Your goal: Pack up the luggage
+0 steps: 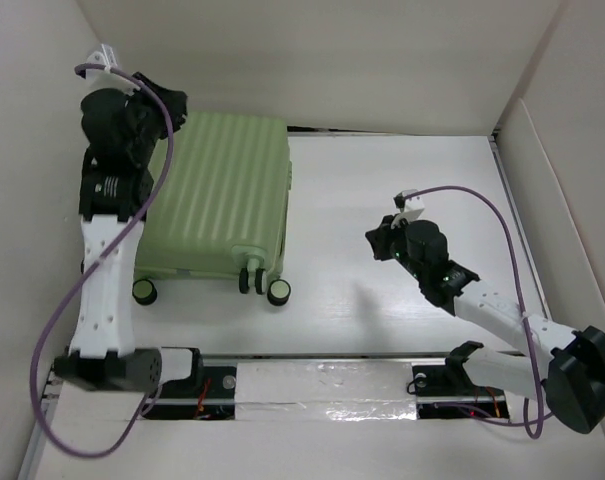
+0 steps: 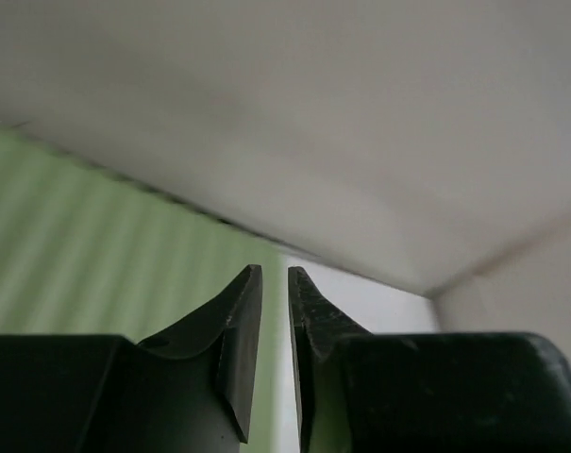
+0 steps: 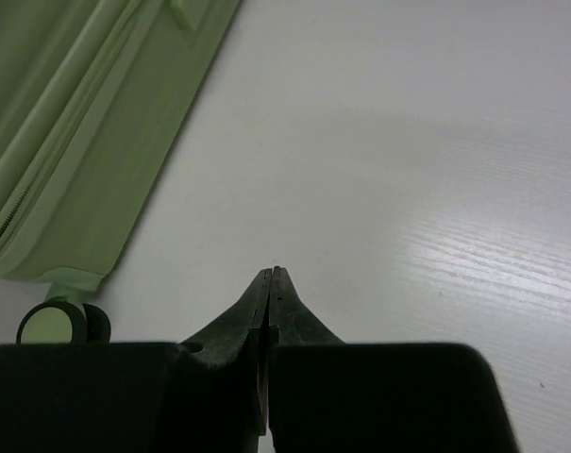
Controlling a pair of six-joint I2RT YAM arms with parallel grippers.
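White tabletop point(image 1: 382, 200) w/ plain white walls round it; nothing loose on it that I can see. Luggage point(image 1: 222, 190) lies flat at far left, lid down, ribbed shell up, caster wheels point(image 1: 279, 292) toward the arm bases. Left pincer point(image 2: 275, 274) hangs over its far-left corner, nearly closed w/ a thin slit between the tips, nothing in it. Right pincer point(image 3: 271, 274) is fully closed & empty, over bare tabletop well right of the case. My read: packing looks about done, lid shut. Can't tell if the zip runs all the way round, & contents are hidden. Left wrist view is blurry, and the left arm covers that corner.
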